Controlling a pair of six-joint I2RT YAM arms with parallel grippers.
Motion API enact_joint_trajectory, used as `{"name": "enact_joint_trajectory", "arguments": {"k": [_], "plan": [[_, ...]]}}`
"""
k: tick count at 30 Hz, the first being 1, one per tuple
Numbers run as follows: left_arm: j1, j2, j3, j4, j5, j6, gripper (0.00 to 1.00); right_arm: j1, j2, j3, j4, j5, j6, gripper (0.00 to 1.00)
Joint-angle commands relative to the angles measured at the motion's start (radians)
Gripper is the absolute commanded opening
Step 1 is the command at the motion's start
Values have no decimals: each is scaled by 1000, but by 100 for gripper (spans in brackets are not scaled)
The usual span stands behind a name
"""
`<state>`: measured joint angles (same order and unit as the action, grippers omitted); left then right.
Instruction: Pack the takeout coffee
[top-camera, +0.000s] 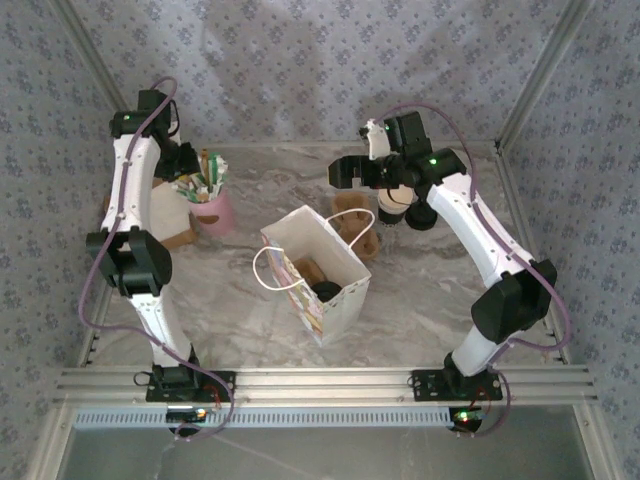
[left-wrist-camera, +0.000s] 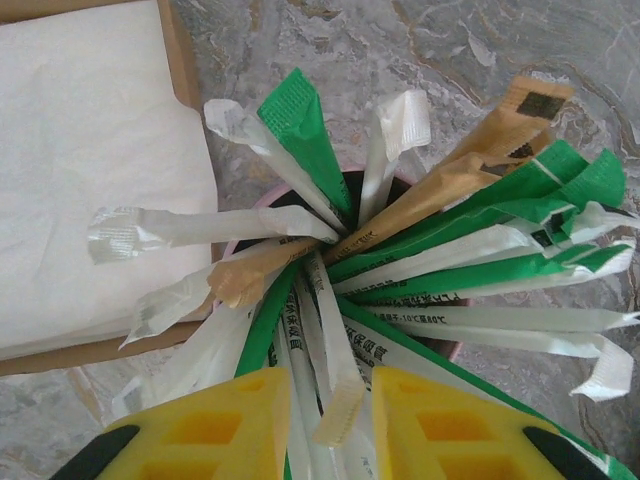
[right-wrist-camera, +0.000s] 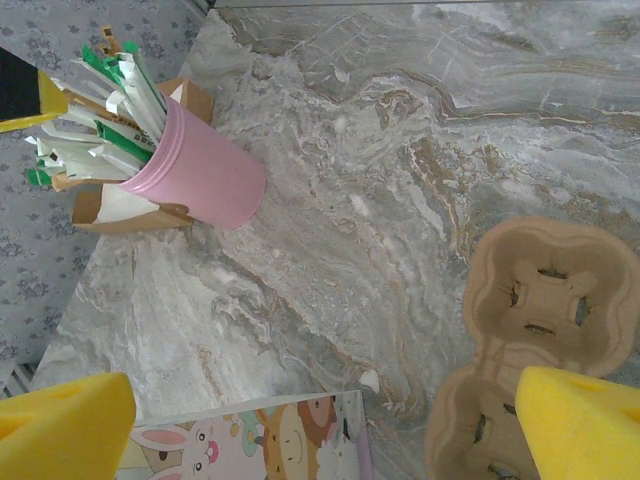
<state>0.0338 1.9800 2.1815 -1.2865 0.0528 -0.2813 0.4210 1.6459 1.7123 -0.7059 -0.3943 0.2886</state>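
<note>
The takeout coffee (top-camera: 392, 201), a small dark cup with a white top, stands on the table under my right arm, just right of the brown carrier. My right gripper (top-camera: 345, 172) hangs above the table, left of and beyond that cup. In the right wrist view the right gripper (right-wrist-camera: 325, 392) is open wide, with bare marble and a corner of the bag between its yellow fingers. A dark round lid (top-camera: 325, 292) shows inside the white bag (top-camera: 300, 238). My left gripper (left-wrist-camera: 331, 388) is open by a narrow gap over the pink cup's sticks (left-wrist-camera: 400, 250), with a white stick lying loose between its fingers.
The pink cup (top-camera: 213, 210) (right-wrist-camera: 205, 180) stands at the back left beside a brown box of white napkins (left-wrist-camera: 90, 170). The moulded-pulp carrier (top-camera: 357, 228) (right-wrist-camera: 545, 290) lies behind the bag. The bag's cartoon-printed side (right-wrist-camera: 250, 445) faces the left. Walls enclose the table.
</note>
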Motion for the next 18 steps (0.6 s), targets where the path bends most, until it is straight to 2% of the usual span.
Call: {"name": "enact_joint_trajectory", "arguments": {"k": [1, 15, 18], "plan": [[5, 11, 43, -11, 9, -4, 29, -9, -6, -10, 5, -16, -27, 100], [5, 61, 106, -19, 19, -5, 28, -14, -15, -29, 4, -18, -35, 100], [6, 69, 109, -19, 28, -5, 23, -15, -15, -30, 5, -19, -36, 100]]}}
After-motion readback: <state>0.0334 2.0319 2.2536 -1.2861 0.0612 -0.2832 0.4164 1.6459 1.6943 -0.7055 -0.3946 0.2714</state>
